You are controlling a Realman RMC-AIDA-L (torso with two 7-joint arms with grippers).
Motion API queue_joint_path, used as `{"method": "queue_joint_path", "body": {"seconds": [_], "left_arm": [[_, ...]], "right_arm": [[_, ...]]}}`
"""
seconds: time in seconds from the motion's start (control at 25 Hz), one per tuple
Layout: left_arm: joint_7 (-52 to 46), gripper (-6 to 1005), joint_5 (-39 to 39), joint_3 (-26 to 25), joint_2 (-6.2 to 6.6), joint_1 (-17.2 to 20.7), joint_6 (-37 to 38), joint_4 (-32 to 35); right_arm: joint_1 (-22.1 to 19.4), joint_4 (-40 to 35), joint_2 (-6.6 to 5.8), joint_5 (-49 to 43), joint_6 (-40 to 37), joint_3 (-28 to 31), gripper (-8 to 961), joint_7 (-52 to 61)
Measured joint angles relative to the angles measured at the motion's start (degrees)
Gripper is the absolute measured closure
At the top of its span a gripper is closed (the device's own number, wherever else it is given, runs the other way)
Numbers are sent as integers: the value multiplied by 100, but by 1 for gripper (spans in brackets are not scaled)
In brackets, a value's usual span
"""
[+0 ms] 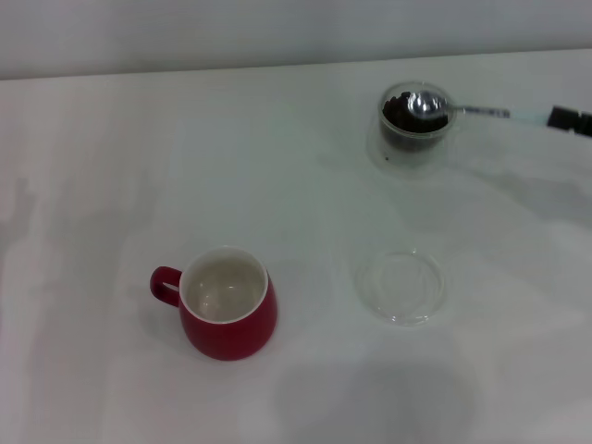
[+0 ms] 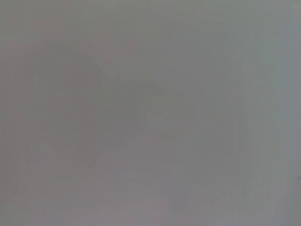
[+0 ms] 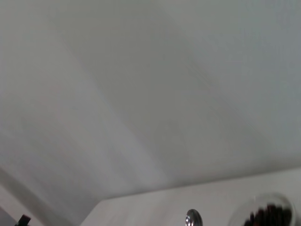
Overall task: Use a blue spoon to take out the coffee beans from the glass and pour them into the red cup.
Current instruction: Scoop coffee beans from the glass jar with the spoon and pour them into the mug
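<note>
The glass [image 1: 412, 134] stands at the back right of the white table with a heap of coffee beans [image 1: 403, 116] in it. The blue spoon [image 1: 481, 112] is held in the air above the glass, its shiny bowl [image 1: 427, 103] over the beans and its pale blue handle pointing right. My right gripper [image 1: 570, 120] shows only as a dark tip at the right edge, closed on the end of the handle. The red cup [image 1: 228, 314] stands upright at the front left, its cream inside showing no beans. The right wrist view catches the glass with beans [image 3: 269, 214] at its edge. My left gripper is out of view.
A flat clear round saucer [image 1: 400, 288] lies on the table [image 1: 111, 166] between the glass and the front edge, right of the red cup. The left wrist view shows only a plain grey surface.
</note>
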Motion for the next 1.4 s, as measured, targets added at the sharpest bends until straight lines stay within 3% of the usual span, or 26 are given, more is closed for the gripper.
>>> {"method": "queue_joint_path", "body": {"seconds": [0.4,0.72,1.4], "left_arm": [[0,106,32,32,-8,37,-77,26],[0,106,32,34,-17,72,-80,36],[0,106,32,33,-17,53,-124,36]], "right_arm": [[511,68,-13,164,560,-113,803,-662],[662,454,151,177,901,-372,804,-1223],[1045,1412,429,162,702,-667,804,-1409]]}}
